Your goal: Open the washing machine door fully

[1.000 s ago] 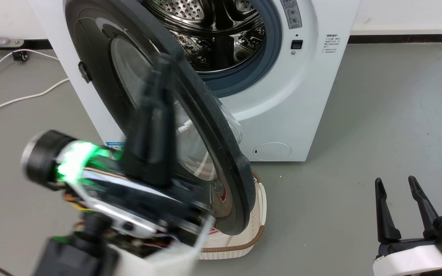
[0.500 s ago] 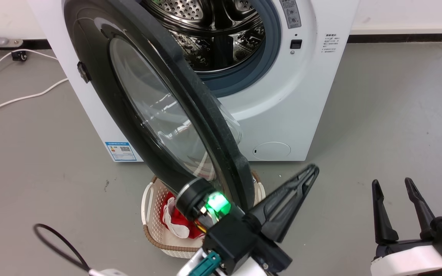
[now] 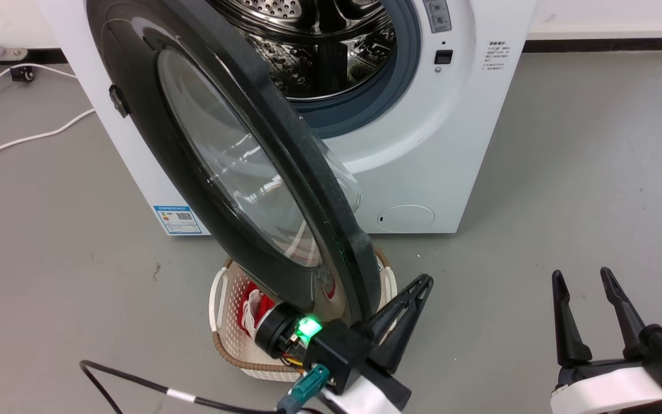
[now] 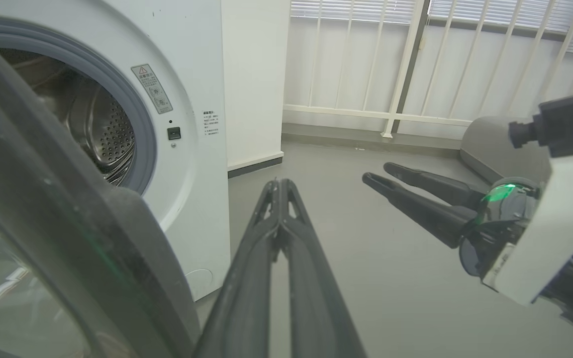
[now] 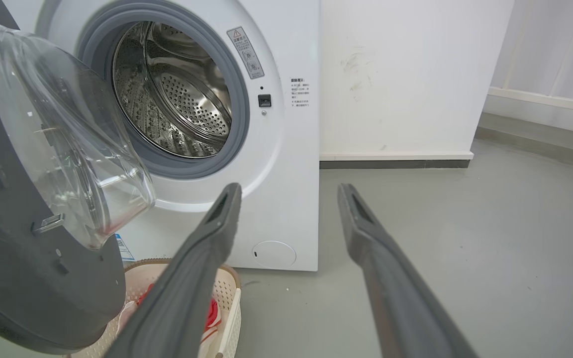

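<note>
Fingers of the left gripper (image 3: 421,283), pressed together and empty, sit just inside the free rim of the half-swung washing machine door (image 3: 222,161); right gripper (image 3: 581,275) hangs splayed. Rigid, hinged, glossy-faced, the door probably wants a push on its matte inner rim.

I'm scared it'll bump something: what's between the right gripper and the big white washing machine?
Bare grey floor, from right gripper to washing machine, in the head view.

Washing machine door (image 3: 222,155): big round glossy black disc w/ bulging clear glass bowl, hinged on left side, swung partway out, approx. edge-on to front. Washing machine (image 3: 423,144): white front-loader, perforated steel drum exposed, blue-grey gasket round opening.
</note>
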Motion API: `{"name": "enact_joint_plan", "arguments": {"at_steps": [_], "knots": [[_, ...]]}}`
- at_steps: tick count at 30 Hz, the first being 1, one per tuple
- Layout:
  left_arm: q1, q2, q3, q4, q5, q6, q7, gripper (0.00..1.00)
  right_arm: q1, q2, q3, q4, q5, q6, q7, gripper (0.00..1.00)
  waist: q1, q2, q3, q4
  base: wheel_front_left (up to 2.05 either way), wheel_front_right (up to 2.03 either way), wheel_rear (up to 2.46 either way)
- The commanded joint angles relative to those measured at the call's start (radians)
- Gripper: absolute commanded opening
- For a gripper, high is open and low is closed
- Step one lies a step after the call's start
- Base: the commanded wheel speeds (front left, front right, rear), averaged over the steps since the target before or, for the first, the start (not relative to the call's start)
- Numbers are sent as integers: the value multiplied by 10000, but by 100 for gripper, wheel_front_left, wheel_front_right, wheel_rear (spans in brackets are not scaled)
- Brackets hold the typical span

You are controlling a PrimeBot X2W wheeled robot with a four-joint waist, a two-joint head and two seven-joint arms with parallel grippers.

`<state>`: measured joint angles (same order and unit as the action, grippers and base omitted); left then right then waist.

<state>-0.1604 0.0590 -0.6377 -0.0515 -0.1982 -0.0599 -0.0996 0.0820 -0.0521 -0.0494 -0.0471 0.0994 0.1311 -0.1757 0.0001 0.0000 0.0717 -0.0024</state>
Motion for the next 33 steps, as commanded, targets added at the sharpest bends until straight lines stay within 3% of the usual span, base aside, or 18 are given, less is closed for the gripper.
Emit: {"name": "enact_joint_plan", "arguments": {"at_steps": [1, 22, 33], "knots": [[-196, 8, 70, 143, -48, 65, -81, 0, -166, 35, 32, 50, 97, -7, -56, 100, -1, 0, 27, -29, 0, 0, 0], [-1729, -29, 322, 2526, -995, 909, -777, 0, -386, 35, 185, 535, 249, -7, -211, 100, -1, 0, 196, -406, 0, 0, 0], [-1132, 279, 501, 2415, -958, 1591, -941, 0, -340, 36, 202, 649, 312, -7, -236, 100, -1, 0, 114, -341, 0, 0, 0]]}}
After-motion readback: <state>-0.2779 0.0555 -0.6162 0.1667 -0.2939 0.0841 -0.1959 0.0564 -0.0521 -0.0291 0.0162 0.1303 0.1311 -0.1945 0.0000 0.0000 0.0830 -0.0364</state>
